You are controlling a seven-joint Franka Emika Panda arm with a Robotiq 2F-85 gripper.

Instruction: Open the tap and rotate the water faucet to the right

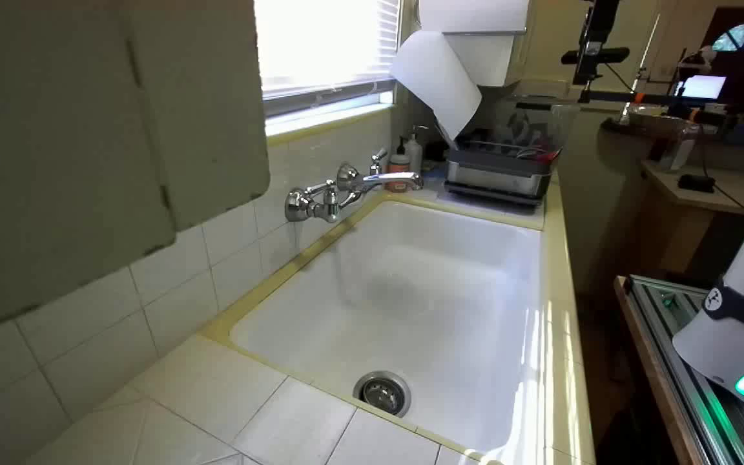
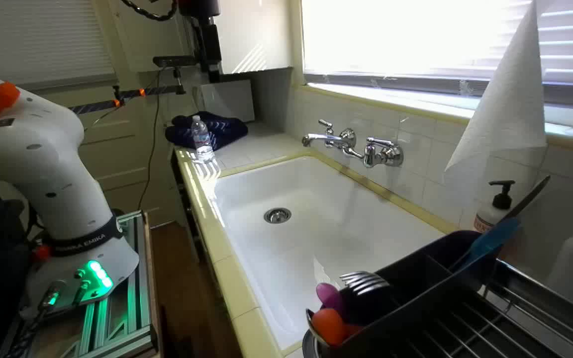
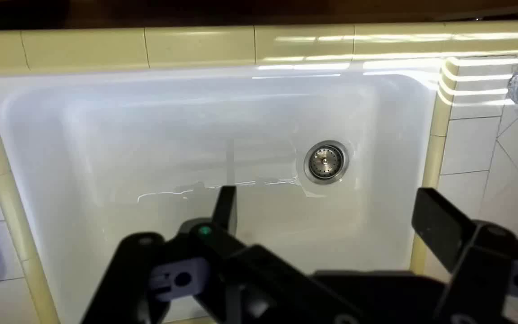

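The water faucet, a slim chrome spout, reaches out from the tiled wall over the white sink in both exterior views. Its fixture has a chrome lever handle on each side of the spout: one handle nearer the drain, the other handle nearer the dish rack. I cannot make out a reddish-orange mark, so I cannot tell which is the tap. My gripper is open and empty above the sink in the wrist view. The fixture does not show there. Exterior view 2 shows the gripper.
The white sink basin has a yellow tile rim and a round drain. A dish rack with utensils and soap bottles stand at one end. A water bottle stands at the other. Paper towel hangs nearby.
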